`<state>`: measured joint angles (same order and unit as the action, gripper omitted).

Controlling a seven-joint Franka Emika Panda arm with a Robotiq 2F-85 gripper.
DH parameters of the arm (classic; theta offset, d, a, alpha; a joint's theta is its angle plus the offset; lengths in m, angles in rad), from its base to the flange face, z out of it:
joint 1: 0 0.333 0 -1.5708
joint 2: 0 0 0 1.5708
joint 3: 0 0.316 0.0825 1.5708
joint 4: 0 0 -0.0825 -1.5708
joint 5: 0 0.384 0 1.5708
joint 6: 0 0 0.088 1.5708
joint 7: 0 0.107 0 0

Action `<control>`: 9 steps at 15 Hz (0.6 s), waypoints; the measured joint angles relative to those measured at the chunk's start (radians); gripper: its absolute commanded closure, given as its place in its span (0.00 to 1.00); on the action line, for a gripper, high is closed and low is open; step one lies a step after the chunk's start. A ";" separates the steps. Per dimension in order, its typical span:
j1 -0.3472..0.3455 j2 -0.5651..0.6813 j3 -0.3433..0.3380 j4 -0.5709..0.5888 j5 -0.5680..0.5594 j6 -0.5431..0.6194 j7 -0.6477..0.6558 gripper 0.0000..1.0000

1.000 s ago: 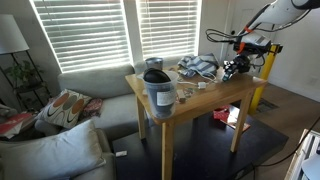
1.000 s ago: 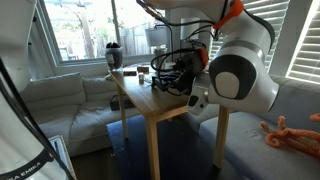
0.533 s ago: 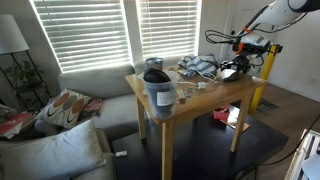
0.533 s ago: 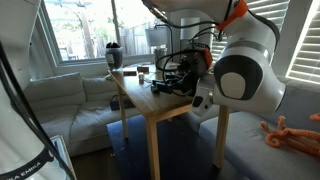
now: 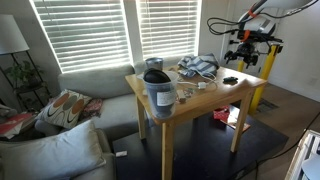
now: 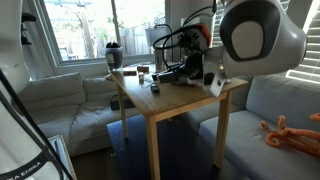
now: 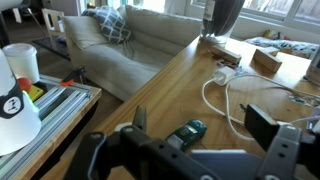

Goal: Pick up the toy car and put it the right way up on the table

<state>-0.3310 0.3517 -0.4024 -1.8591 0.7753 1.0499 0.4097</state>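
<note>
Hovering well above the wooden table (image 5: 205, 98), your arm holds the gripper (image 5: 247, 55) clear of everything, up at about one o'clock from the tabletop's centre in an exterior view. In the wrist view the jaws stand apart with nothing between them. The toy car (image 7: 185, 137) lies on the table directly under the wrist camera, at six o'clock in that picture, just beside the white cable (image 7: 222, 95); in an exterior view it shows as a small dark shape (image 5: 230, 80) near the table's far corner.

You look to be at the tail of the task: the car is down and released. Whether it sits on its wheels I cannot tell from these pictures, so your next move calls for a check, and a re-grasp only if it lies wrong.

Its long axis runs roughly from seven o'clock to one o'clock in the wrist view; which end is the nose is too blurred to say.
</note>
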 measured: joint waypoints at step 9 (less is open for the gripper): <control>0.111 -0.369 0.090 -0.034 -0.290 0.109 0.006 0.00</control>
<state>-0.2205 -0.0177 -0.3123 -1.8933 0.4854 1.1589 0.4159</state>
